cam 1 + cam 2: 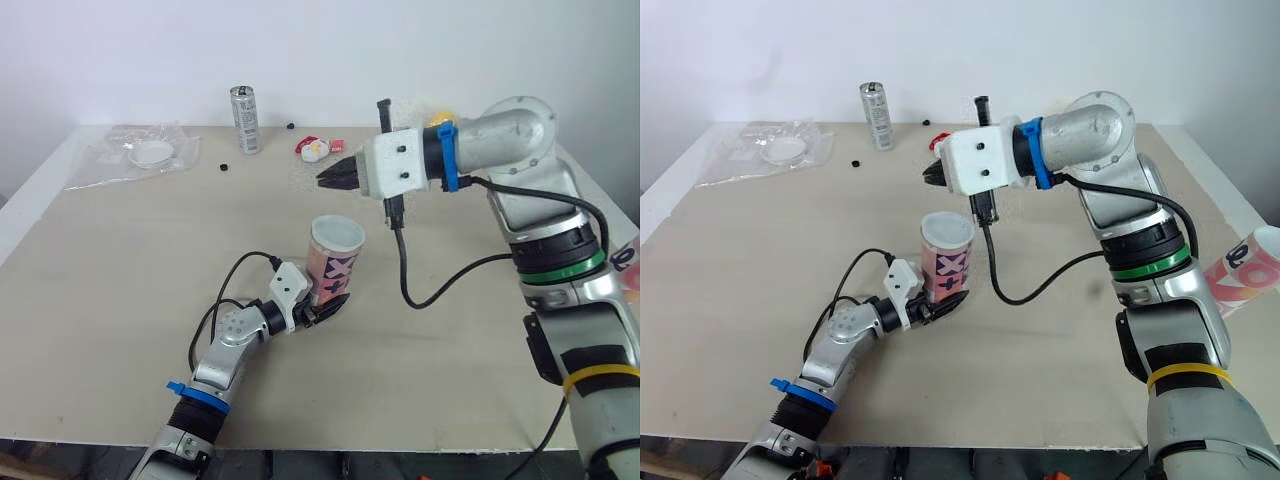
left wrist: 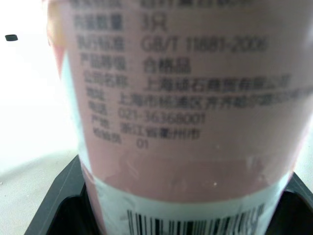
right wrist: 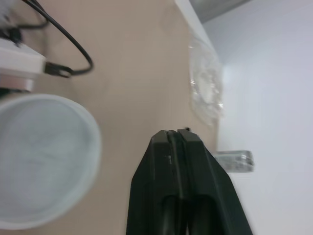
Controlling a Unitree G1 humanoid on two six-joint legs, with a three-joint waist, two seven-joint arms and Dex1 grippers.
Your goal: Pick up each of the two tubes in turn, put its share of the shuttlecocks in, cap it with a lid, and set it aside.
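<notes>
A pink patterned tube (image 1: 335,262) stands upright mid-table with a whitish translucent lid (image 3: 41,161) over its top. My left gripper (image 1: 326,308) is shut on the tube's lower part. In the left wrist view the printed label (image 2: 181,112) sits between the black fingers (image 2: 58,196). My right gripper (image 1: 325,178) hangs in the air above and just behind the tube, shut with nothing in it, its fingertips (image 3: 178,134) pressed together. A second pink tube (image 1: 1250,270) stands upright at the table's far right edge.
A silver can (image 1: 245,120) stands at the back. A clear plastic bag (image 1: 150,152) holding a white lid lies at the back left. A small red and white item (image 1: 312,149) and a black speck (image 1: 224,167) lie near the can.
</notes>
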